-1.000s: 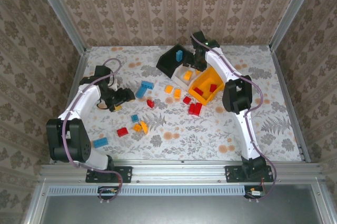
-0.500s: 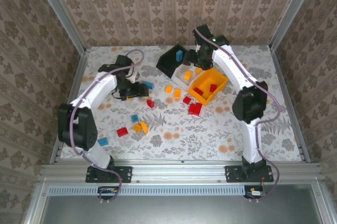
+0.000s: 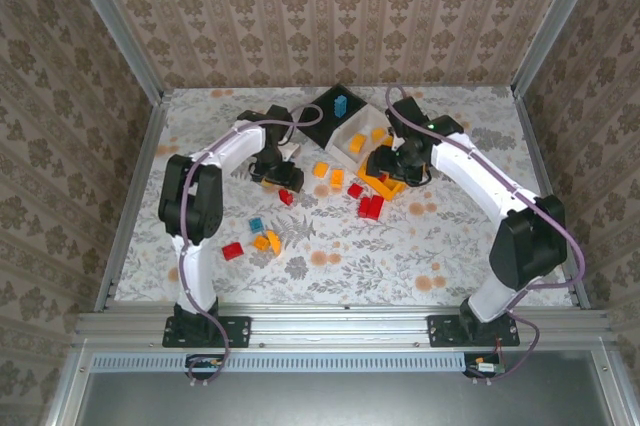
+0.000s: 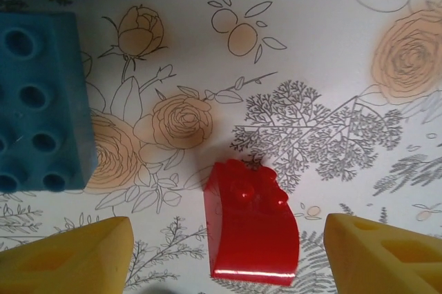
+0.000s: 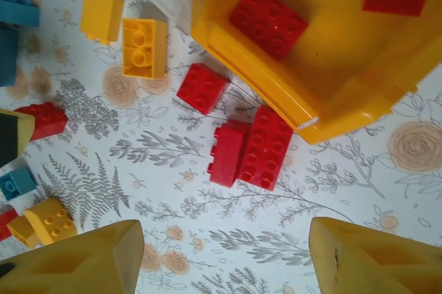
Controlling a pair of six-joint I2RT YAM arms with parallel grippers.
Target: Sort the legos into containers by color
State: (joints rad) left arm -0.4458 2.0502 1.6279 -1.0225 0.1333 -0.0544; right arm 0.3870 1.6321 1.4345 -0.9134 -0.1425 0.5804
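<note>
Floral-printed table covering, bounded by damask-patterned wallpaper walls and an aluminium rail along the near edge.

The left arm rose from its base, folded at the elbow and reached inward, wrist tipped down. The left gripper hung low with its yellow fingers set well apart, gripping nothing. The right arm arched inward from the other side, and the right gripper faced down too, fingers spread wide and empty.
</note>
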